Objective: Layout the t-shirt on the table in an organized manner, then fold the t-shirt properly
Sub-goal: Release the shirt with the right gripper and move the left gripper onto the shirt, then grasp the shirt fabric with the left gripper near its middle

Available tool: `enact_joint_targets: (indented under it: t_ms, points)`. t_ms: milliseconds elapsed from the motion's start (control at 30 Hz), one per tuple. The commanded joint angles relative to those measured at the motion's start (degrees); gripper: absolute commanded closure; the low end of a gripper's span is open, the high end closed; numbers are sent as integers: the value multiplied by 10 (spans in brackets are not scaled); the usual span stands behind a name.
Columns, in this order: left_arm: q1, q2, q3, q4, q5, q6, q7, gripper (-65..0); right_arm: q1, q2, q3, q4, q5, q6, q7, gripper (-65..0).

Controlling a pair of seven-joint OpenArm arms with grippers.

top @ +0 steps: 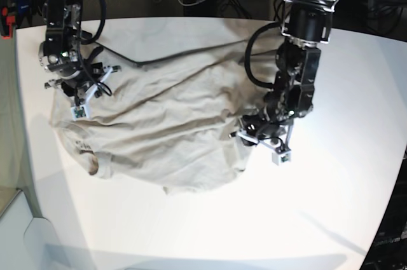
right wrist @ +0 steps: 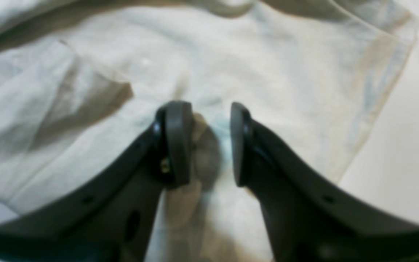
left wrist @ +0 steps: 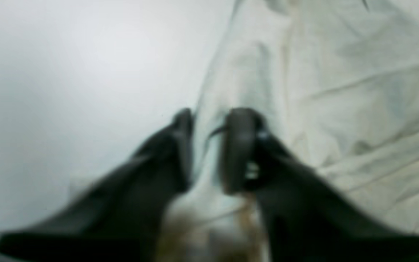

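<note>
Two pincers at your t-shirt point(top: 159, 124) on the surface point(top: 331, 206): left pincer point(left wrist: 206, 125) pinches its edge; right pincer point(right wrist: 211, 142) is spread above it.

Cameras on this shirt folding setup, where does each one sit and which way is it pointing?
Left wrist: sits on the left arm, looks down past the left gripper onto the t-shirt edge and the table; cloth lies between its dark fingers.
Right wrist: on the right arm, looks down past the right gripper at the shirt, table at right.
Base: high, facing both arms, the whole shirt and the table.
Shared: the shirt shows in all three.
</note>
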Motion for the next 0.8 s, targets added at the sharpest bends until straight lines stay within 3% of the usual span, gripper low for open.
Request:
enact_joint_targets:
  t_ms: [0,67,300,533,767]
  points:
    - [2,2,2,-9,-2,0,22,-58,3,4,2,8,0,9,-4,-197]
    - [3,2,2,-23,-4,0,20,0,3,4,2,8,0,9,-4,-197]
    - [18,-2,11,56,0,4,22,0,2,4,3,8,-1,9,-5,-197]
    - [19,-19,124,242,45,6,22,0,2,4,3,8,1,9,-4,-197]
    - [19,32,213,276,98,6,22,0,2,5,3,8,-1,9,-4,-197]
